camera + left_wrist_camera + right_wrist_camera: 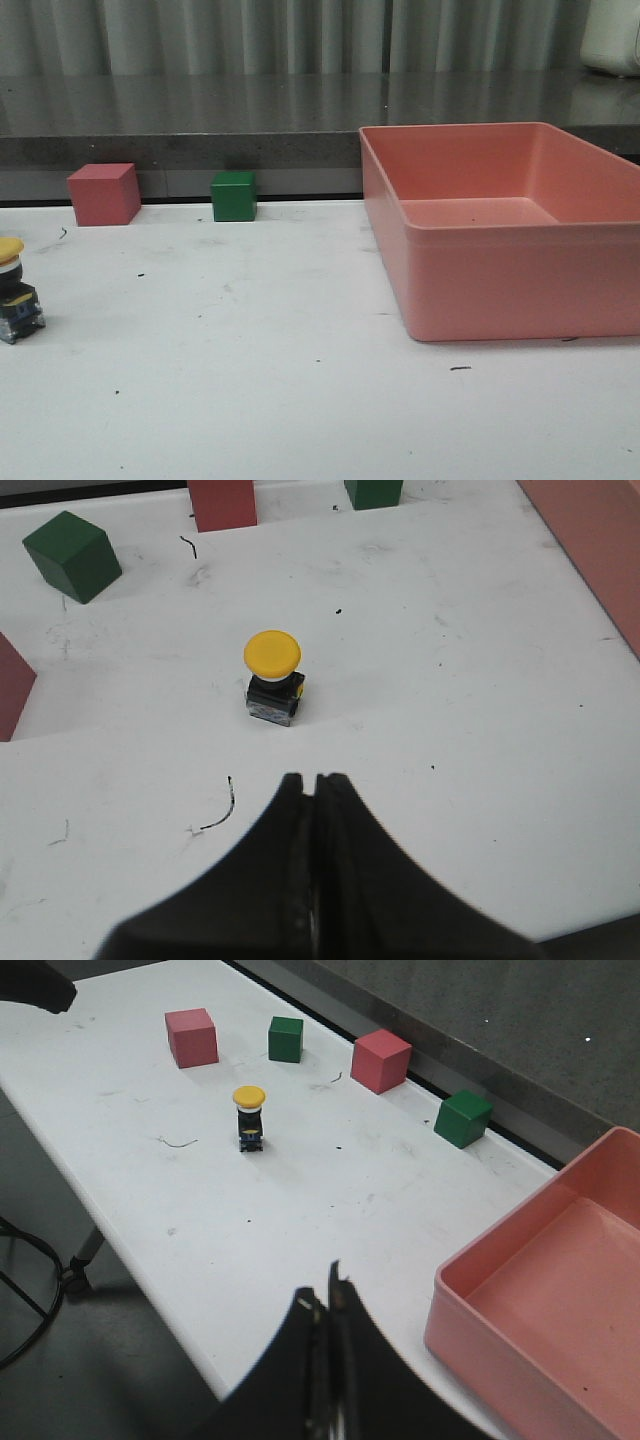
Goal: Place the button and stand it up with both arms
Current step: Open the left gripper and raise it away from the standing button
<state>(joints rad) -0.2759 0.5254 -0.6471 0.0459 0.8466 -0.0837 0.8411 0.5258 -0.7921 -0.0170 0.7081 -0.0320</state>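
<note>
Front view shows the white surface [300,400] carrying, largest first, a salmon-pink bin [500,290] on the right side, which holds nothing visible. A red cube [103,194] and a green cube [234,196] stand near the back edge, apart from each other; the right wrist view shows a second green cube near the same edge and a second red cube [380,1061] well in from it. The left tool [315,780] has its fingers pressed together and grips nothing; it hangs near the button and is not touching it. The right tool [330,1290] is likewise closed and empty, well apart from the button. The button [16,290] stands upright at the far left edge of the front view, yellow cap uppermost on its black base, clear of cubes and bin. Judged as handling: rigid, light, top-heavy on a narrow footing, so liable to topple if nudged at the cap. The smooth domed cap looks a poor, slippery hold; the flat sides of the black base appear the better purchase, avoiding the terminals at the bottom. The standing step appears already met.
</note>
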